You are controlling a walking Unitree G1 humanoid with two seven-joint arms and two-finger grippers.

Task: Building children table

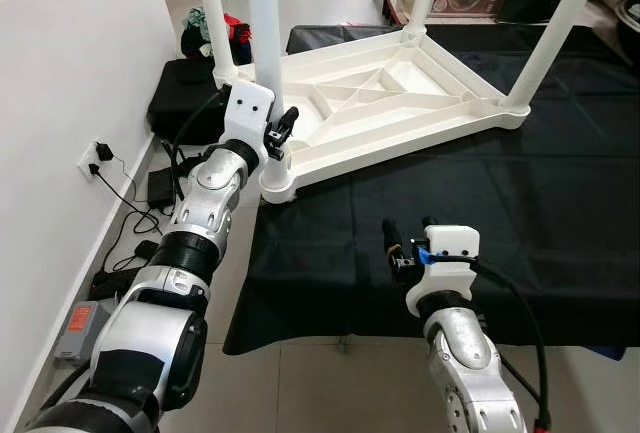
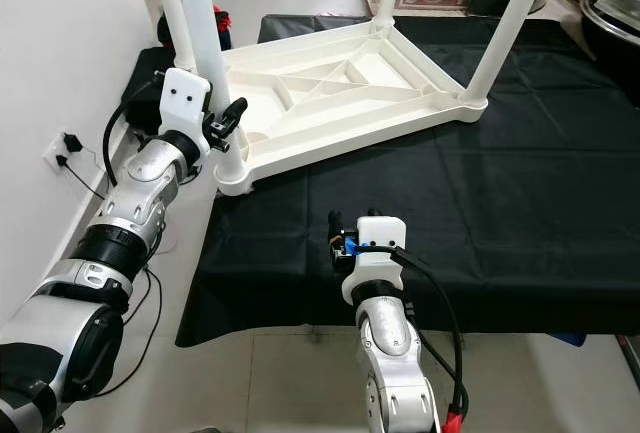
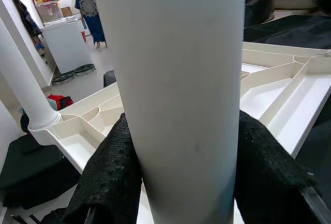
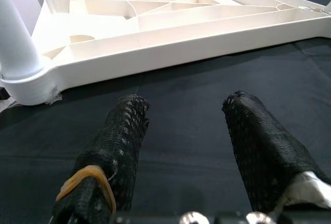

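In the left eye view, a white table top lies upside down on a black cloth. The cloth covers a low surface, and its front edge hangs down near the pale tile floor. White legs stand up from the corners of the table top. The left gripper is clamped around the near leg, just above the corner socket. A white wall runs beside the table top on the robot's left, with a plug socket low on it and black wires on the floor below. A black bag sits on the floor by the wall, past the near leg.

In the right eye view, the right gripper hovers over the black cloth in front of the table top, not touching it. Its fingers are spread apart and hold nothing.

In the left wrist view, the two black fingers press on both sides of the fat white leg. Behind the table top, far back in the room, a person in blue stands by a white cabinet.

In the right wrist view, the two black fingers are wide apart above the black cloth, with the edge of the table top just ahead.
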